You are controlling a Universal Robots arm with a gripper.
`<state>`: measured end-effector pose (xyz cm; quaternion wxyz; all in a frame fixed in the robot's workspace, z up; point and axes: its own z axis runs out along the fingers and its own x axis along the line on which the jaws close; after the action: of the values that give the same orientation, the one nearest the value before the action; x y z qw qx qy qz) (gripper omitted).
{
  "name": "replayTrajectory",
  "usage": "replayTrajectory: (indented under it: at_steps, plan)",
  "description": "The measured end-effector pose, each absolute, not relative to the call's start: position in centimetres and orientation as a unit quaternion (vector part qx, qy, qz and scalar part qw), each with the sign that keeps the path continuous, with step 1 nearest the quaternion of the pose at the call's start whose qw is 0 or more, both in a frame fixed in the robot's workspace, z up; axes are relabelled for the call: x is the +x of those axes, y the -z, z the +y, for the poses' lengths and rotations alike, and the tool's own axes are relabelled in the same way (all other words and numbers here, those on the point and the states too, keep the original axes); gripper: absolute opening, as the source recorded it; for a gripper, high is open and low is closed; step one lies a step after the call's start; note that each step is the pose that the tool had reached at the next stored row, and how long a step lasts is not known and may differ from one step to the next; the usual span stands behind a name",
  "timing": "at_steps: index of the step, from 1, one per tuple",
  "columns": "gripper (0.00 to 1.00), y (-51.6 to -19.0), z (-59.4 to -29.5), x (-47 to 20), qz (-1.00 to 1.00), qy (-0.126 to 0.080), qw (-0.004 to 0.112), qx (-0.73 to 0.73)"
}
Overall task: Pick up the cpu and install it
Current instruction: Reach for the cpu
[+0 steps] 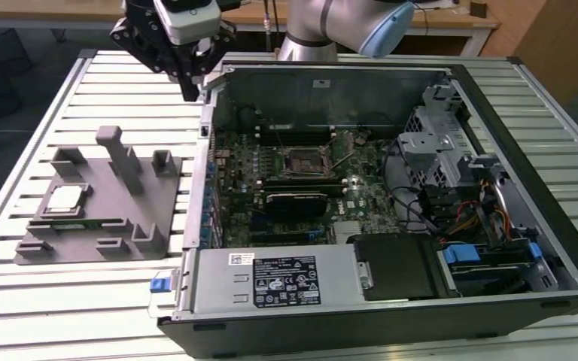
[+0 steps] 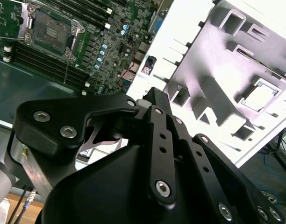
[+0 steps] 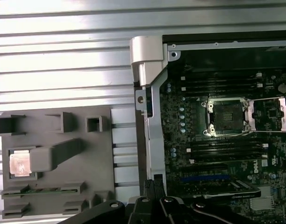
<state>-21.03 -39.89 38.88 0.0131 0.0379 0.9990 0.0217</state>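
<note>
Gripper [image 1: 190,92]: clenched, empty, hovering beside computer case [image 1: 369,335]; cpu [image 1: 65,198]: seated in grey tray [image 1: 88,233], untouched; step, apparently: pick-up approach; requirement: jaws parted, squared above chip.

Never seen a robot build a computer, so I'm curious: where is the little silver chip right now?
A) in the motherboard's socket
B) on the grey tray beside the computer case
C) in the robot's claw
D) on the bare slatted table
B: the cpu lies in a recess of the grey tray, well apart from the gripper.
</note>
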Motion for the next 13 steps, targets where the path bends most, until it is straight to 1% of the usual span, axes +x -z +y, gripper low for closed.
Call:
replayTrajectory:
  at_steps: [13]
  plan:
    - [0.11, -38.8, -39.9, -22.1, 0.999, -0.022, 0.013, 0.038]
